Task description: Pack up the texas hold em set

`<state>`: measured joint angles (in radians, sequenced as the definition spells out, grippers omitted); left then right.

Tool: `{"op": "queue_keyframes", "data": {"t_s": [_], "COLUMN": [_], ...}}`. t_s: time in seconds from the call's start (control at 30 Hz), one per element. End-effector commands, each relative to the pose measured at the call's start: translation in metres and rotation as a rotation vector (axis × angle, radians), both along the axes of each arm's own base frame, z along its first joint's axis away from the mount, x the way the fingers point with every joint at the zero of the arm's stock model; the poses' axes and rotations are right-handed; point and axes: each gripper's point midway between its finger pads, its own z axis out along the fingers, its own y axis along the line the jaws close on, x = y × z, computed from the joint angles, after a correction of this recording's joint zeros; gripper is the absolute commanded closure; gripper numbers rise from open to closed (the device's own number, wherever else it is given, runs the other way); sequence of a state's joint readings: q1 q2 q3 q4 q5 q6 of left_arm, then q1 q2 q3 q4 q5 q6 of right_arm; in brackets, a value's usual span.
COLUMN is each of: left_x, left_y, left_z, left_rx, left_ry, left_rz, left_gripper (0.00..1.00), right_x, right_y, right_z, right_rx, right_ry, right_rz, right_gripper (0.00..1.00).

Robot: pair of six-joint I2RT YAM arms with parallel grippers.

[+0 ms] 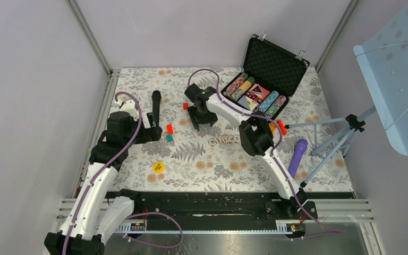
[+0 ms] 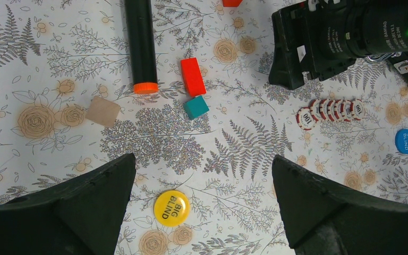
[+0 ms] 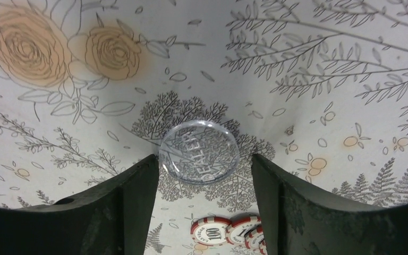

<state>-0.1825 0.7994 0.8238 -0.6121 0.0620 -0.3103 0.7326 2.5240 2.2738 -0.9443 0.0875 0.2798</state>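
On your floral-clothed counter [image 1: 202,175], ringed by grey walls [image 1: 202,26], the open briefcase [image 1: 273,61] sits at 1 o'clock. Your right hand [image 3: 204,175] straddles the clear dealer button [image 3: 198,151], fingers apart; your left hand [image 2: 203,159] gapes wide.

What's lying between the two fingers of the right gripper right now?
A clear round dealer button lies on the floral cloth between the open fingers of the right gripper; the right wrist view shows it.

Left fingers [image 2: 85,207] spread, right fingers [image 3: 111,212] (likewise) apart
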Motion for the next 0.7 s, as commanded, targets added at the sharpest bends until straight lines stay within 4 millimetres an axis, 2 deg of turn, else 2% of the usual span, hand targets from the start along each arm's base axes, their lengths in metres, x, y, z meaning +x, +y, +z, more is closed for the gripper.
{"op": "queue_keyframes", "data": {"t_s": [0.0,0.23,0.67], "left_x": [0.002,0.002,0.002], "left_y": [-0.003,-0.003,-0.003], "left_z": [0.009,0.008,0.008], "left_rx": [-0.009,-0.009,-0.009], "left_ry": [-0.042,-0.040,-0.040], "left_rz": [-0.020,-0.021,-0.020], "left_gripper": [0.01,0.01,0.01], "right_x": [-0.012,-0.009,-0.007], "right_y": [-0.004,0.006,0.008], "right_z": [-0.002,0.001,0.001], "right_rx": [-0.072,-0.039,-0.031], "right_ry": [0.017,0.008,0.004], "right_rz": [0.022,0.025,-0.002], "right_gripper": [0.30,0.34,0.35]}}
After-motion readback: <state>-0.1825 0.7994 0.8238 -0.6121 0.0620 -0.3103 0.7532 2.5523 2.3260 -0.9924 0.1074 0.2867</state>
